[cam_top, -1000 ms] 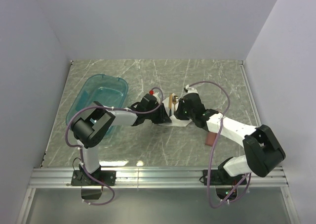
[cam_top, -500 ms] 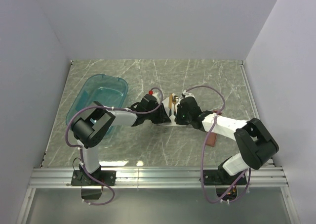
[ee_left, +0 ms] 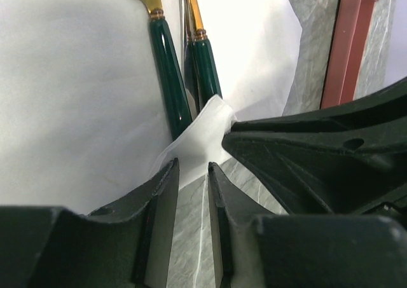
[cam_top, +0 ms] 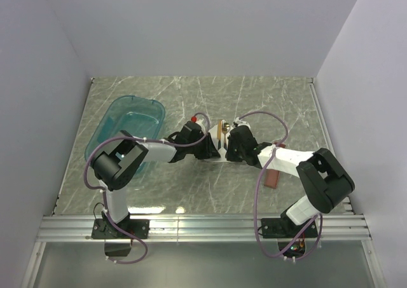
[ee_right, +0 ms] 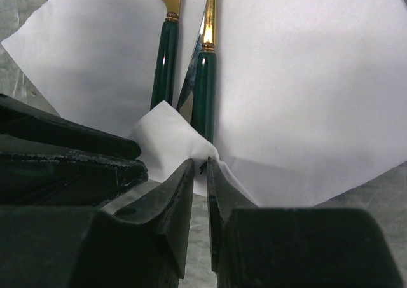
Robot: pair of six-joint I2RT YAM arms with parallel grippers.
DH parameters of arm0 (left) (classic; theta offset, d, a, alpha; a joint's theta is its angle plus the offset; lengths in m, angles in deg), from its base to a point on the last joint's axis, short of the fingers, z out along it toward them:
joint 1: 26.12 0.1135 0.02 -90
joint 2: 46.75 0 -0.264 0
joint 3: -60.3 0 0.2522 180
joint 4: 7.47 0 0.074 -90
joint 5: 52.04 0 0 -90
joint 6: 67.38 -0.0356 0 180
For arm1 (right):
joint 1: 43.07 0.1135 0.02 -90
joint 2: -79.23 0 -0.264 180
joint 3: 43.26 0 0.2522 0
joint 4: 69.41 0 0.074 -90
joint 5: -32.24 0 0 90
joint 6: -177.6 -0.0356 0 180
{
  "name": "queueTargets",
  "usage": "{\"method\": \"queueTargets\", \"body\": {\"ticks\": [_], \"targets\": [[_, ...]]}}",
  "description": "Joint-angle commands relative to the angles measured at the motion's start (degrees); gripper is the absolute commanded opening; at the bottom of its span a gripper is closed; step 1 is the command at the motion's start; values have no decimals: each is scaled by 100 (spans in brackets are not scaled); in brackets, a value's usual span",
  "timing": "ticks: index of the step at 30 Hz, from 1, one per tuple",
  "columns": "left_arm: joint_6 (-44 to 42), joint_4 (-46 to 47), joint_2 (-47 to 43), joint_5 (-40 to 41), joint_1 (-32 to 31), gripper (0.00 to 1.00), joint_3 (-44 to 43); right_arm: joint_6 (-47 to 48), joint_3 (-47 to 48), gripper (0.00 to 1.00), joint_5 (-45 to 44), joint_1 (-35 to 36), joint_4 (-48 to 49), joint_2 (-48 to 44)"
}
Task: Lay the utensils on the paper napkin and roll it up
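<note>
Just right of the teal tub (cam_top: pixel 102 132), utensils (ee_right: pixel 203 91) lie on the flimsy paper napkin (ee_right: pixel 305 78). Right hand (ee_right: pixel 200 164) pinches its lifted corner; left hand (ee_left: pixel 194 167), barely parted, straddles it. It probably tears easily: hold the fold gently.

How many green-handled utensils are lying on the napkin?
2: one utensil and a second utensil beside it, both on the napkin; a third may hide between them.

No text, label, brand, number or sign can be read in any of the views.
</note>
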Motion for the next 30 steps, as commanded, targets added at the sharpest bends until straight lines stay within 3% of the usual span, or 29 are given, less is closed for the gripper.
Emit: {"method": "queueTargets", "body": {"ticks": [1, 14, 17, 24, 30], "targets": [[64, 218, -388, -181, -60, 32, 122, -2, 97, 21, -225, 33, -68, 43], [11, 200, -301, -173, -183, 31, 78, -143, 176, 21, -278, 42, -322, -220], [37, 262, -169, -181, -183, 31, 105, -336, 282, 26, -400, 41, -524, -378], [-50, 200, -107, -120, -175, 31, 69, -1933, 380, 46, -1086, -301, -1315, -633], [-103, 148, -142, -49, -175, 31, 96, -2910, 142, 51, -1086, -670, -1324, -616]]}}
